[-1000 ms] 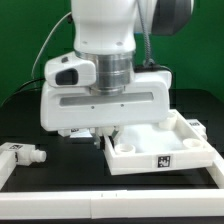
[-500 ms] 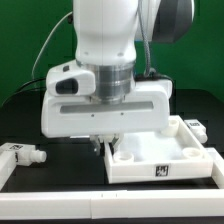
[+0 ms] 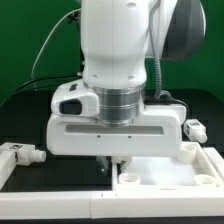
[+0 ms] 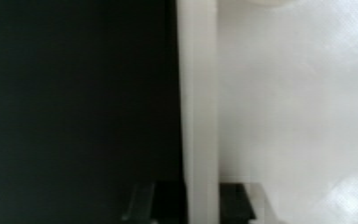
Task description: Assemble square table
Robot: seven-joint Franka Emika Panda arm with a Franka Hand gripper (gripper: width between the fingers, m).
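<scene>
The square table's white panel (image 3: 165,182), with raised rim and round corner sockets, lies at the front of the exterior view's right, partly cut by the frame. My gripper (image 3: 112,163) stands over its near-left corner, shut on the raised rim. In the wrist view the rim (image 4: 195,90) runs as a white strip between my two dark fingers (image 4: 155,200), with the gripper (image 4: 197,200) closed around it. One stubby white leg (image 3: 22,154) with a tag lies on the exterior view's left. Another leg (image 3: 196,129) lies on the right behind the panel.
A long white border bar (image 3: 60,206) runs along the front edge and another sits at the left edge (image 3: 4,172). The black table top (image 3: 30,115) shows at the left. The arm's wide white hand body (image 3: 115,125) hides the middle.
The arm has moved to the exterior view's right and nearer the front, dragging the panel with it. The panel now sits lower and further right. The left leg has not moved.
</scene>
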